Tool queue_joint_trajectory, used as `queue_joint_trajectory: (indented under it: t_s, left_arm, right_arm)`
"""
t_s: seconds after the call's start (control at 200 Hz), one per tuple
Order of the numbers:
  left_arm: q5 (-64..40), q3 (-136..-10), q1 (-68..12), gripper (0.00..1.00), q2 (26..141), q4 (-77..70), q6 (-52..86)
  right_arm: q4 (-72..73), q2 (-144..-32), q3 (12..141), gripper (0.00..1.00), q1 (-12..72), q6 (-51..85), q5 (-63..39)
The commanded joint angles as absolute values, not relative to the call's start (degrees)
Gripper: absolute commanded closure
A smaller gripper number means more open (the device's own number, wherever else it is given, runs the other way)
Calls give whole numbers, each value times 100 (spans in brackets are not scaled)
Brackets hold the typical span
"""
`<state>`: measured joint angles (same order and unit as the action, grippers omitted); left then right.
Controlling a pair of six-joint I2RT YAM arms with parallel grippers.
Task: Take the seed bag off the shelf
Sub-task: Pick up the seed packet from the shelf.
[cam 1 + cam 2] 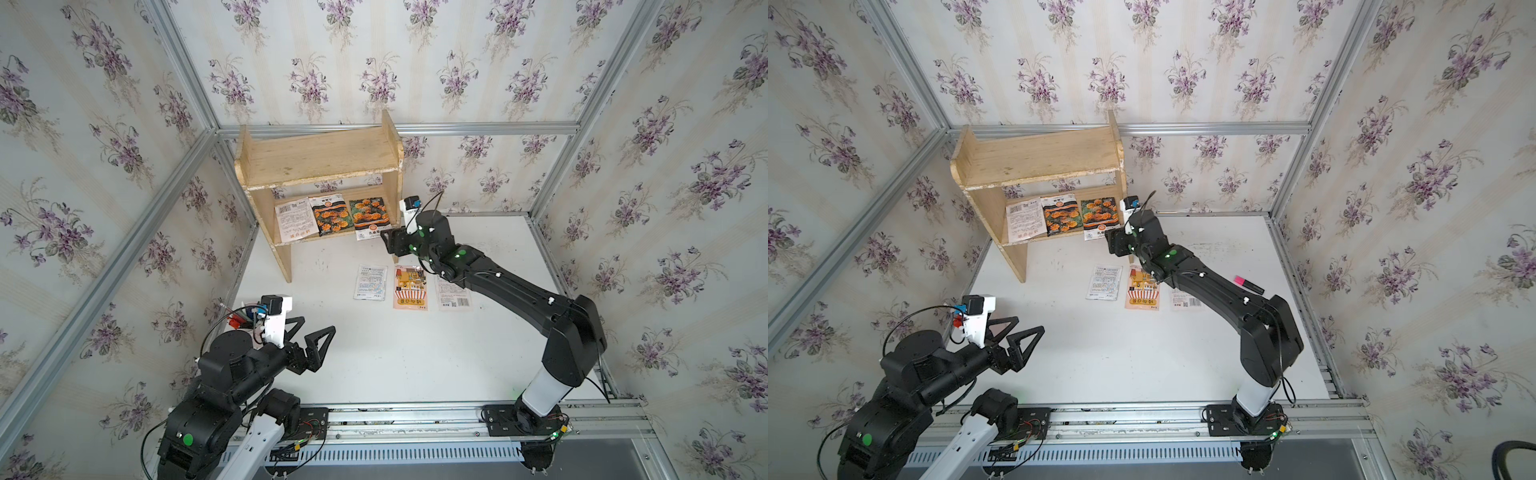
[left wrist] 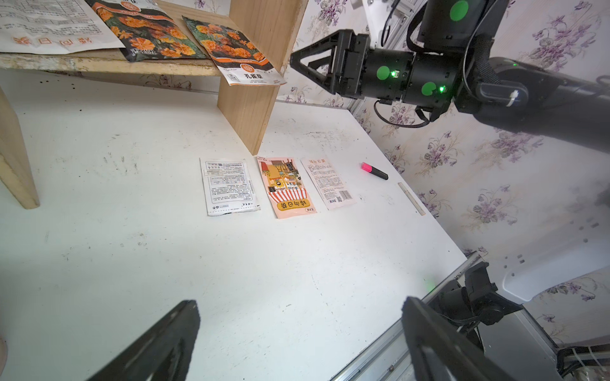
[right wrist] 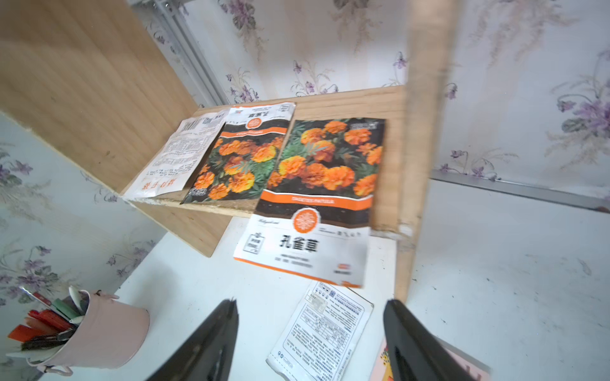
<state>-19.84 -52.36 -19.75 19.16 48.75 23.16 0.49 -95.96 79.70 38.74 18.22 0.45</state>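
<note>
The shelf [image 1: 316, 160] [image 1: 1038, 160] of pale wood stands at the back left of the table. Three seed bags lie on its lower tier: a white printed one [image 1: 295, 219], a marigold one [image 1: 331, 214], and a second marigold seed bag [image 1: 370, 218] [image 3: 325, 184] [image 2: 237, 49] whose white end hangs over the front edge. My right gripper [image 1: 386, 241] [image 3: 312, 301] is open just in front of that overhanging end, not touching it, beside the shelf's right side panel. My left gripper [image 1: 318, 325] [image 2: 298, 301] hovers open and empty at the near left.
Three more packets lie flat in a row on the table: white [image 1: 370, 282], orange-pink [image 1: 410, 288] and pale pink [image 2: 330, 183], partly under my right arm. A pink highlighter [image 1: 1248, 284] and a white stick [image 2: 411, 199] lie near the right edge. A pink cup of pens [image 3: 99, 333] stands at the left.
</note>
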Motion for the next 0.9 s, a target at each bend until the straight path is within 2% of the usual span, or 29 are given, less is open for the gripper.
queue_joint_trajectory:
  t_s: [0.0,0.095,0.235,0.53,0.894]
  left_arm:
    - [-2204,-5230,-1969,0,1984,4639,2388]
    - [-2233,-5225,-1969,0,2028,4614,2398]
    - [-2234,-5205,-1969,0,2022,4600,2408]
    - [-2198,-5124,-1969,0,1863,4661,2365]
    - [-2171,-5120,-1969,0,1881,4647,2390]
  right_arm:
    - [872,-9364,7511,26,3470,2627,-982]
    - [1159,-9325,7260,26,3173,2884,-1464]
    - [1244,-9496,7288,28,3164,2972,-1766]
    - [1595,-10124,7568,29,3164,3412,-2090]
    - [1625,-10878,8310,37,3164,3690,-2500]
